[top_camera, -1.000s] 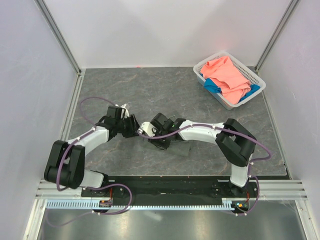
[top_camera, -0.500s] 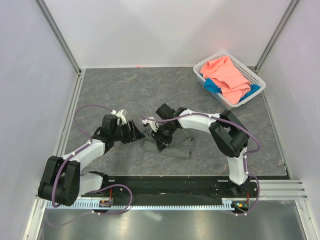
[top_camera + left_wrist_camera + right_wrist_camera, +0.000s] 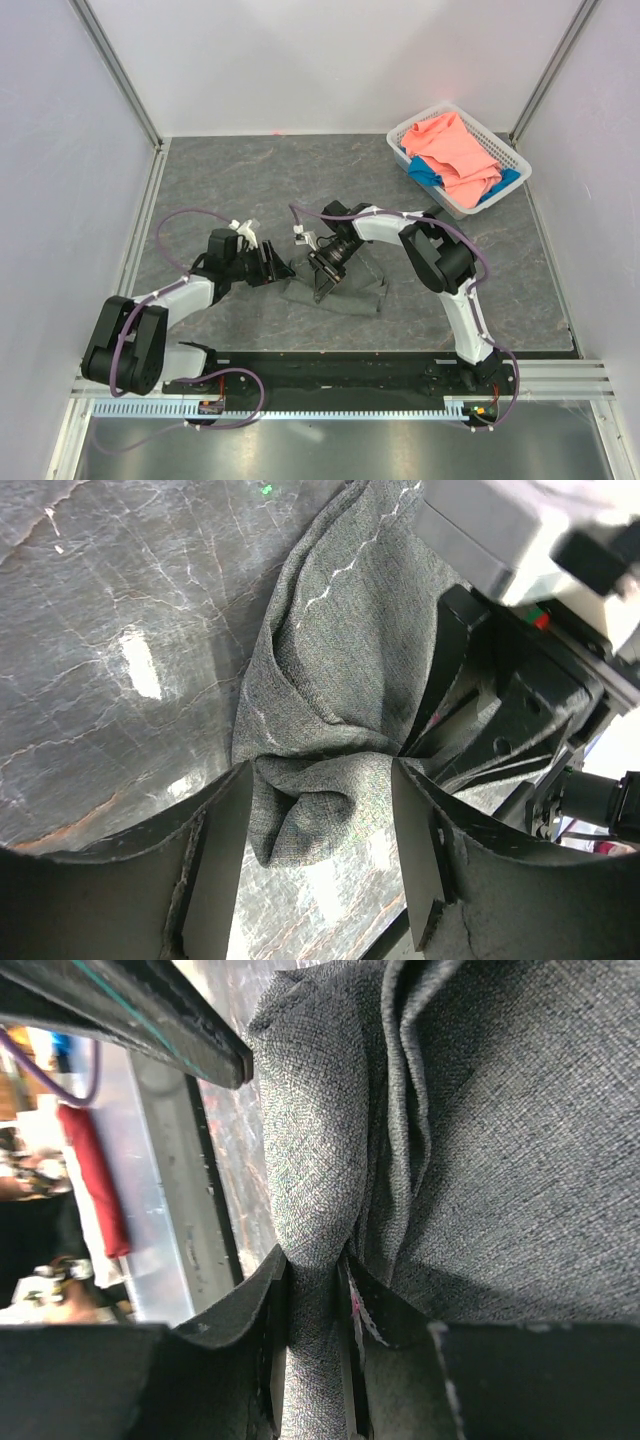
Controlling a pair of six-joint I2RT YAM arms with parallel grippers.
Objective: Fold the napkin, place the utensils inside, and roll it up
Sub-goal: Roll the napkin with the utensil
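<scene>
Dark marbled tabletop [image 3: 250, 180] is filling the cell between pale walls. Toward the front, at the middle, the napkin [image 3: 355, 297] is lying bunched into a crumpled strip, its long axis running left to right. The left gripper [image 3: 320, 770] is standing released, fingers spread either side of the strip's left end. Just beside it, the right gripper [image 3: 313, 1260] is pinching a raised fold of the napkin. Far back right, a white basket [image 3: 452, 206] is holding a salmon-pink cloth [image 3: 455, 150] over a blue cloth [image 3: 425, 172].

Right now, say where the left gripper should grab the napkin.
Take the napkin by its bunched left end, coming from the left. It humps up between the open fingers of the left gripper, clear of the fold the right gripper pinches.
</scene>
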